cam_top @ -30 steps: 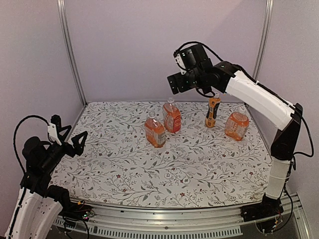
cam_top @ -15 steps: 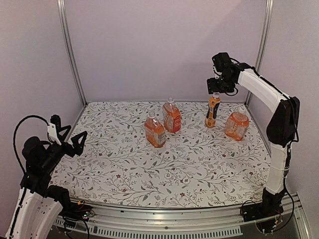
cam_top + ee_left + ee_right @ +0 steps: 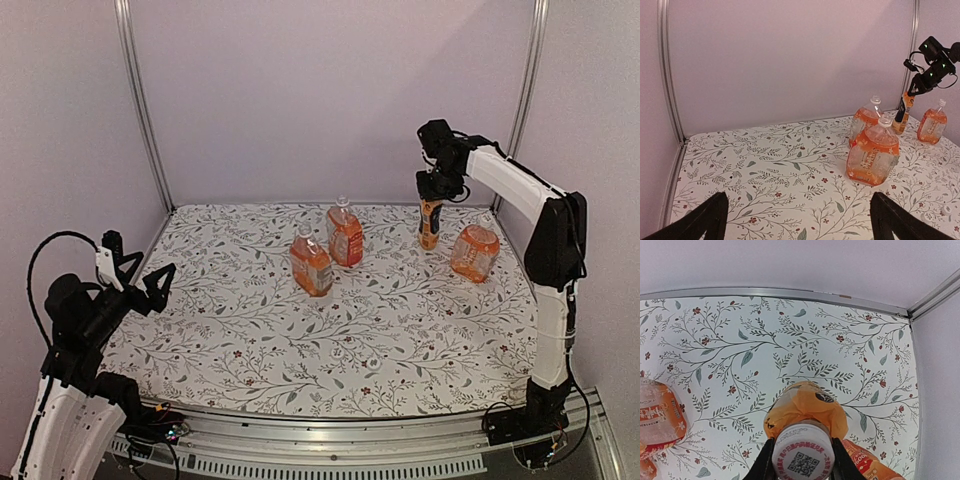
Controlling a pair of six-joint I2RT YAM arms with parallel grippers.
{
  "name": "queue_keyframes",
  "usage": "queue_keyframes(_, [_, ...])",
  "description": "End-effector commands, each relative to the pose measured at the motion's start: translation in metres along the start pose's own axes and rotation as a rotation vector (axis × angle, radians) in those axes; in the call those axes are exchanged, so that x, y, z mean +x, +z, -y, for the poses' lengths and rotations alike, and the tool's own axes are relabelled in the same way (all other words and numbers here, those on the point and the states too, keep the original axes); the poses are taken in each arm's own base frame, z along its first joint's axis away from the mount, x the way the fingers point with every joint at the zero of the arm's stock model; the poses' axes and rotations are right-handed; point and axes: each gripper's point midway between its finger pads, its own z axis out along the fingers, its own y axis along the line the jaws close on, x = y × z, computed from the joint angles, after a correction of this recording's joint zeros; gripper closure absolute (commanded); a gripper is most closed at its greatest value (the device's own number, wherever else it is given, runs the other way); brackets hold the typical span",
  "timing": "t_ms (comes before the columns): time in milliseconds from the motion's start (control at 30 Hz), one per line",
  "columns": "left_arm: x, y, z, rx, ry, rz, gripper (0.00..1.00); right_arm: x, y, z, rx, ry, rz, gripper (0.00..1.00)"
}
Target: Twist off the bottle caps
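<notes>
A floral cloth (image 3: 330,330) fills the middle of the top view. Lilac walls (image 3: 330,90) rise behind, a metal post (image 3: 140,100) upper left, another (image 3: 527,70) upper right. A metal rail (image 3: 330,440) crosses the bottom.

a lab booth: aluminium posts (image 3: 142,100), blank walls (image 3: 330,90), patterned tabletop (image 3: 400,330).

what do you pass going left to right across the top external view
left hand → front squat bottle → squat bottle behind it → slim bottle, right hand closed on its cap → far-right squat bottle
</notes>
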Motion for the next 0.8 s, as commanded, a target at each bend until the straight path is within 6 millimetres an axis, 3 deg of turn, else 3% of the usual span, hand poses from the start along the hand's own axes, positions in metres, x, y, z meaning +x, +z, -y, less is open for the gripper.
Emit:
queue_keyframes(0, [0.005, 0.001, -0.002, -0.002, -0.002, -0.003, 0.0, 0.012, 0.005, 0.005, 0.02, -0.024, -0.048, 0.92])
queue_keyframes(100, [0.004, 0.001, -0.002, 0.001, -0.003, -0.002, 0.0, 0.008, -0.008, 0.006, 0.001, -0.03, -0.032, 1.0])
queue_keyframes(200, [0.004, 0.001, 0.001, 0.014, -0.001, 0.0, 0.0, -0.002, -0.033, 0.008, -0.032, -0.025, 0.008, 1.0])
queue_keyframes(300, [0.002, 0.0, 0.008, 0.056, 0.0, 0.009, 0.0, -0.021, -0.076, 0.005, -0.068, -0.025, 0.102, 1.0])
queue_keyframes(367, [-0.001, -0.001, 0.016, 0.101, 0.002, 0.019, 0.0, -0.033, -0.11, -0.008, -0.089, -0.06, 0.192, 1.0])
queue_keyframes(400, [-0.002, -0.002, 0.02, 0.123, 0.004, 0.023, 0.01, -0.041, -0.137, -0.018, -0.11, -0.079, 0.262, 1.0])
queue_keyframes(500, [-0.005, -0.004, 0.03, 0.178, 0.009, 0.037, 0.02, -0.053, -0.214, -0.061, -0.199, -0.175, 0.469, 1.0])
queue_keyframes(567, [-0.007, -0.005, 0.034, 0.203, 0.01, 0.043, 0.02, -0.047, -0.264, -0.103, -0.319, -0.26, 0.585, 1.0])
queue_keyframes(667, [-0.016, -0.009, 0.047, 0.276, 0.036, 0.051, 0.04, -0.021, -0.331, -0.171, -0.58, -0.395, 0.696, 1.0])
queue_keyframes(767, [-0.027, -0.025, 0.081, 0.472, 0.161, 0.051, 0.04, 0.021, -0.378, -0.236, -0.887, -0.499, 0.668, 1.0])
